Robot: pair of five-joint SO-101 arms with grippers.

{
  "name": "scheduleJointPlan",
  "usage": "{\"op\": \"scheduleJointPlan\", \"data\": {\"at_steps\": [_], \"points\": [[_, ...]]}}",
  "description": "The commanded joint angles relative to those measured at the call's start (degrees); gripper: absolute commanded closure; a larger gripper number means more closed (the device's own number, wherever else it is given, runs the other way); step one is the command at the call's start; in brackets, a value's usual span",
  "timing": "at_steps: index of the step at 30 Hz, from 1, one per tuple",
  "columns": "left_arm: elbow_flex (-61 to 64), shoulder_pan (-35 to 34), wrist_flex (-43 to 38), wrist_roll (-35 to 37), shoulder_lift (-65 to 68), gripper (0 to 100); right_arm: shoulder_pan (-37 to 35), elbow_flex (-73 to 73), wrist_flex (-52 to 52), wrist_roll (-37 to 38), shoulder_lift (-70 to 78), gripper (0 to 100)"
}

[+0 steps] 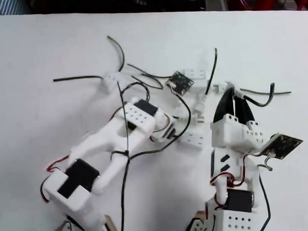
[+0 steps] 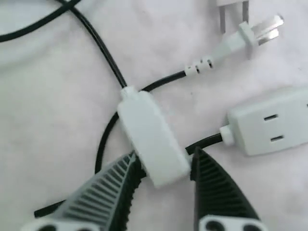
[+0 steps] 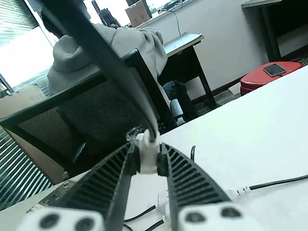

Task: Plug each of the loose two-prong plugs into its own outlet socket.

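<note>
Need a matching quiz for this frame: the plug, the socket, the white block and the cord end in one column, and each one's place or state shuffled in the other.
1. loose plug
2. outlet socket
3. white block
4. white cord end

A. gripped by the right pincer
B. lying on the table, slots empty
C. gripped by the left pincer
D. lying on the table, prongs bare

Pairs: 1-D, 2-B, 3-C, 4-A

No writing I can make out anywhere: the outlet socket (image 2: 272, 127) is plain white around its slots, the white block (image 2: 149, 134) pinched in the left hand (image 2: 166, 158) is blank, the loose plug (image 2: 240, 36) unmarked.
</note>
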Motion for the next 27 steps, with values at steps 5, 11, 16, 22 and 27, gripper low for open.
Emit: {"op": "scheduleJointPlan", "data": {"at_steps": [5,11,16,22,27], "points": [[-2.73,1.10,0.00,-0.09,-1.98,98,0.13,-3.52,-1.19,0.00,-0.66,98.2],[-0.97,1.36,8.35,-0.09,-14.73,98,0.04,-3.52,-1.10,0.00,-0.66,98.2],[8.97,1.01,8.97,-2.29,-29.41,98,0.04,-3.52,-1.10,0.00,-0.66,98.2],[23.91,0.13,8.09,-6.68,-42.86,96,0.04,-3.52,-1.01,0.09,-0.57,98.2],[30.86,-3.38,8.18,-8.44,-42.51,78,-0.04,-3.52,-0.92,0.09,-0.57,98.2]]}}
